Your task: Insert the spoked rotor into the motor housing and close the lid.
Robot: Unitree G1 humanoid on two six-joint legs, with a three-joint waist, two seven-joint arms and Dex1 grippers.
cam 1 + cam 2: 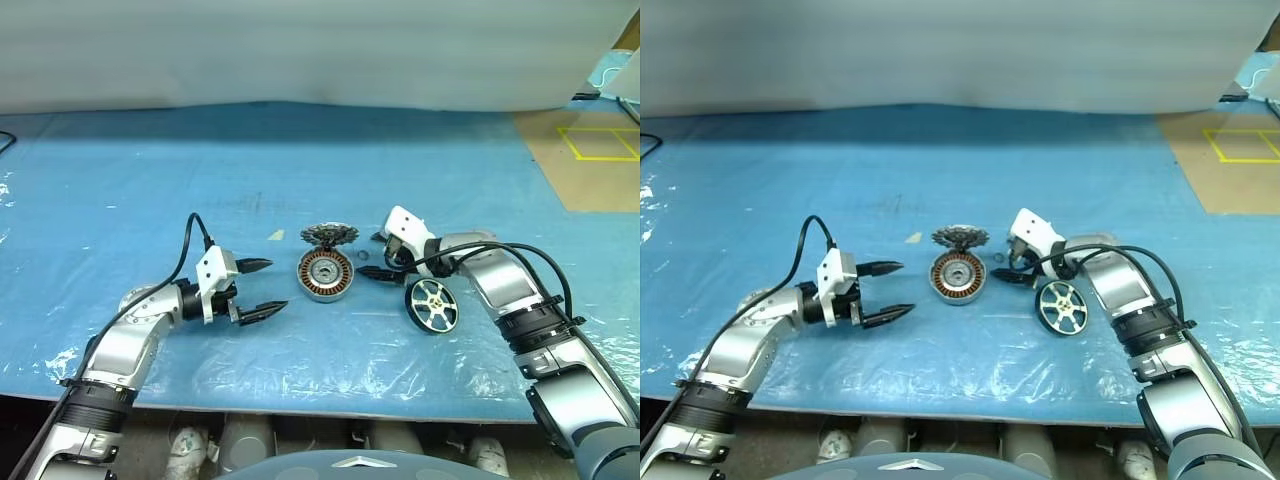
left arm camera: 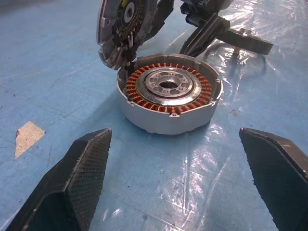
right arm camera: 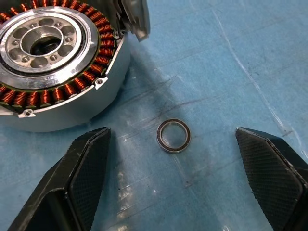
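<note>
The motor housing (image 1: 325,275) lies flat mid-mat, its copper windings and silver centre facing up. The lid (image 1: 329,236) leans tilted on the housing's far rim, toothed side showing (image 2: 122,29). The spoked rotor (image 1: 432,305) rests on the mat to the housing's right, just below my right forearm. My left gripper (image 1: 272,287) is open just left of the housing, pointing at it, with nothing between its fingers. My right gripper (image 1: 368,254) is open at the housing's right side, and a small dark-rimmed ring (image 3: 173,135) lies on the mat between its fingers (image 3: 86,163).
A blue plastic-covered mat (image 1: 150,180) spreads over the table. A small tan scrap (image 1: 277,236) lies left of the lid. A brown surface with yellow tape (image 1: 600,145) sits at the far right. The table's front edge (image 1: 300,410) runs close below the arms.
</note>
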